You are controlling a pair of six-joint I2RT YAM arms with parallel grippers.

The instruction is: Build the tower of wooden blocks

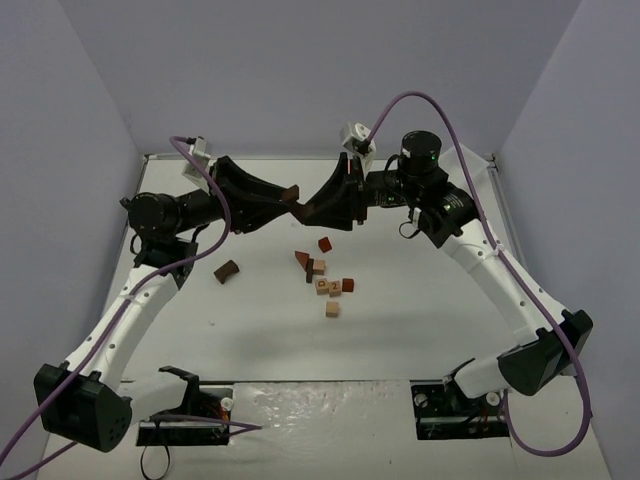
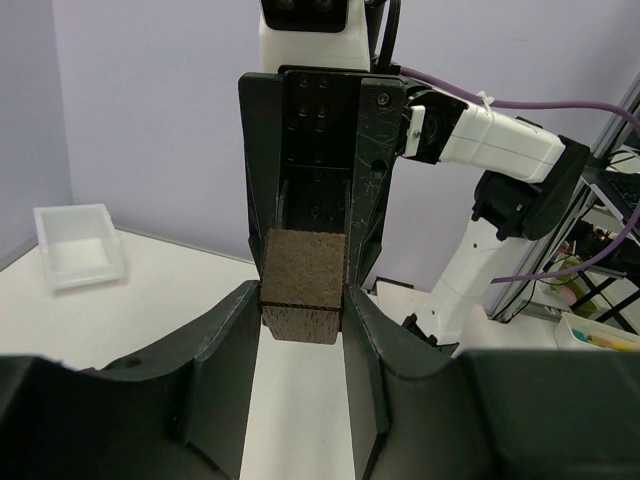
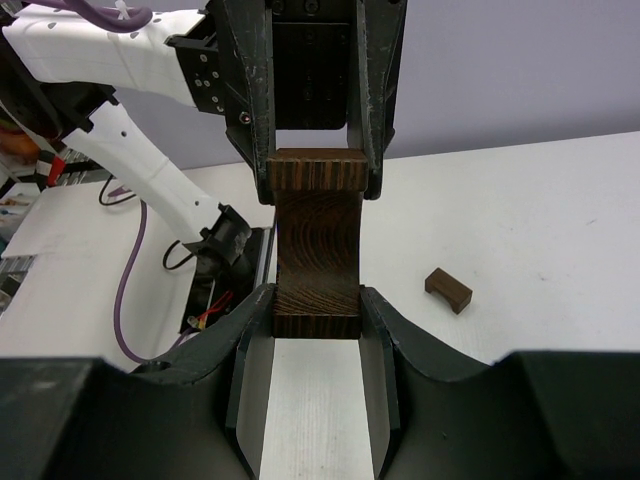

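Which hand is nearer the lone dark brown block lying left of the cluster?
Left hand, slightly. Both hands grip one dark piece in the air beyond the lone block; the left reaches in from its side, the right hand from the opposite side.

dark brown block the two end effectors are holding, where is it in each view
top external: dark brown block upper centre, mid-air, where the arms meet
left wrist: dark brown block centre, end-on
right wrist: dark brown block centre, lengthwise
landmark: left end effector and right end effector, one gripping each end in every view
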